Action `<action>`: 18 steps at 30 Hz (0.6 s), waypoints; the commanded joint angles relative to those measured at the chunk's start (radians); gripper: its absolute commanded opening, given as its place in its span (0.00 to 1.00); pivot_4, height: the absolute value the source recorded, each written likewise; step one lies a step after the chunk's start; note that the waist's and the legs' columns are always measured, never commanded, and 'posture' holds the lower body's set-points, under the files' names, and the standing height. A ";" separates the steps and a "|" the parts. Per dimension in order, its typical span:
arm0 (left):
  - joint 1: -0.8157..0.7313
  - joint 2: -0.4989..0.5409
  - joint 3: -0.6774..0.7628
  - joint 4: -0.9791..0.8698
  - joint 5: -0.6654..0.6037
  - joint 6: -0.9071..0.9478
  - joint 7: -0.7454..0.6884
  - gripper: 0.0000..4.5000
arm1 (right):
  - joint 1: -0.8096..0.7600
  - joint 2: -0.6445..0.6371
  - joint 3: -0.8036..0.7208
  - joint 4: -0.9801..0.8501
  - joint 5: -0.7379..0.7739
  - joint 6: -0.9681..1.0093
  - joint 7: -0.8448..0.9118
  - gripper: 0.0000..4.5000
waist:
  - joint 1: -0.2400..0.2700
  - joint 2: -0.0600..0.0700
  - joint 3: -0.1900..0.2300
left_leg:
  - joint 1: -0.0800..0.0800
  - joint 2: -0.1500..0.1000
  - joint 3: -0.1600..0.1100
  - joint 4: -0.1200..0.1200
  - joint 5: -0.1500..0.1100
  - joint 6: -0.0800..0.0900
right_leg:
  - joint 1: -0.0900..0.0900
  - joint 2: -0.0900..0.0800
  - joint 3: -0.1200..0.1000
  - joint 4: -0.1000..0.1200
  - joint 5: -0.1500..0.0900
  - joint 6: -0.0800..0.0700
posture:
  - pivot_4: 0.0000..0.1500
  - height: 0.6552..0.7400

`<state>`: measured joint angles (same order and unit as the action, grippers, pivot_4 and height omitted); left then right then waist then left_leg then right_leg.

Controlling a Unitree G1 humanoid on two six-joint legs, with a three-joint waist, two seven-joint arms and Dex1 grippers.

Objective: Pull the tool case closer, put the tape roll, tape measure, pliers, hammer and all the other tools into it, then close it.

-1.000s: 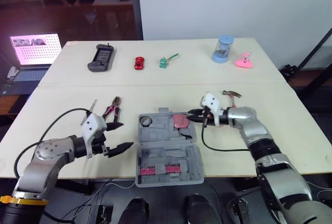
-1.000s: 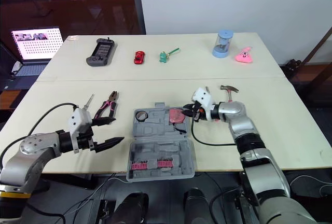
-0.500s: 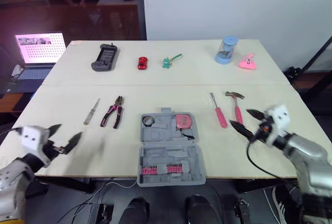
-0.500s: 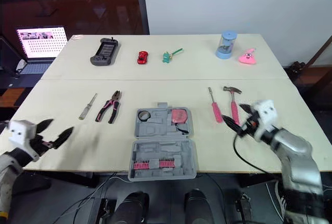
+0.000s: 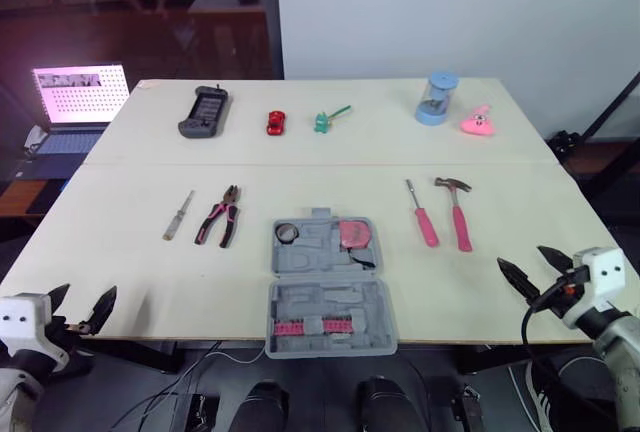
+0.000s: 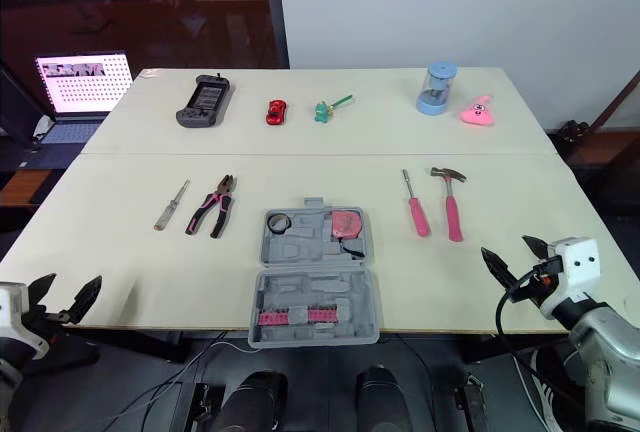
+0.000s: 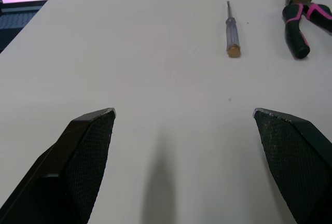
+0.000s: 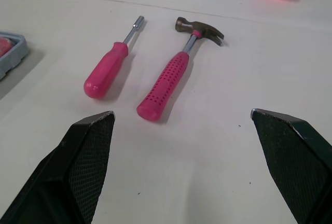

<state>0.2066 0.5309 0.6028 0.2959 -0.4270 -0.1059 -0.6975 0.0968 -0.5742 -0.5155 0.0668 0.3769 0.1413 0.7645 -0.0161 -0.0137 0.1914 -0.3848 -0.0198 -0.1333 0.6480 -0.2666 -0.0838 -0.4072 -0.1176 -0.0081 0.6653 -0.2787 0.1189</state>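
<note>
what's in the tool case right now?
The tool case holds a tape roll and a pink tape measure in its far half, pink bits in the near half. Other slots look empty; whatever lies under the tape measure is hidden.

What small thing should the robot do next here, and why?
Probably reach the right end effector forward to the pink handle of the hammer. That end effector is open and empty, and the hammer lies straight ahead of it, outside the open tool case.
</note>
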 commanded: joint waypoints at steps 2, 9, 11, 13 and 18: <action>-0.009 0.018 -0.024 -0.112 -0.019 0.025 -0.014 1.00 | -0.095 -0.050 0.081 -0.123 0.074 0.097 0.052 0.99 | -0.004 0.001 0.000 | 0.000 0.000 0.000 0.000 0.000 0.000 | 0.000 0.000 0.000 0.000 0.000 0.000 | 1.00 0.41; -0.024 0.004 -0.098 -0.410 -0.039 0.320 0.154 1.00 | -0.291 -0.133 0.293 -0.298 0.190 0.411 0.121 0.99 | 0.002 0.000 0.000 | -0.001 0.000 0.000 0.000 0.000 0.000 | 0.000 0.000 0.000 0.000 0.000 0.000 | 1.00 0.41; -0.047 -0.010 -0.113 -0.517 -0.080 0.417 0.214 1.00 | -0.343 -0.139 0.333 -0.326 0.222 0.473 0.129 0.99 | 0.005 0.000 0.000 | -0.002 0.000 -0.001 0.000 0.000 0.000 | 0.000 0.000 0.000 -0.001 0.000 0.000 | 1.00 0.41; -0.091 -0.012 -0.139 -0.603 -0.093 0.553 0.309 1.00 | -0.417 -0.160 0.401 -0.363 0.242 0.527 0.176 0.99 | 0.006 0.000 0.000 | -0.002 0.000 -0.001 0.002 0.000 0.000 | 0.000 0.000 0.000 -0.001 0.000 0.001 | 1.00 0.41; -0.192 -0.027 -0.193 -0.700 -0.098 0.782 0.463 1.00 | -0.598 -0.156 0.471 -0.378 0.324 0.688 0.192 0.99 | -0.003 0.000 0.000 | -0.002 0.000 -0.001 0.001 0.000 0.000 | -0.001 0.001 0.000 0.000 0.001 0.001 | 1.00 0.41</action>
<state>0.0237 0.4979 0.4181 -0.3638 -0.5277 0.6159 -0.2783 -0.4589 -0.7330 -0.0383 -0.2916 0.6507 0.7785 0.9581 -0.0196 -0.0141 0.1915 -0.3872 -0.0200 -0.1348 0.6489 -0.2668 -0.0835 -0.4086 -0.1169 -0.0085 0.6649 -0.2779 0.1204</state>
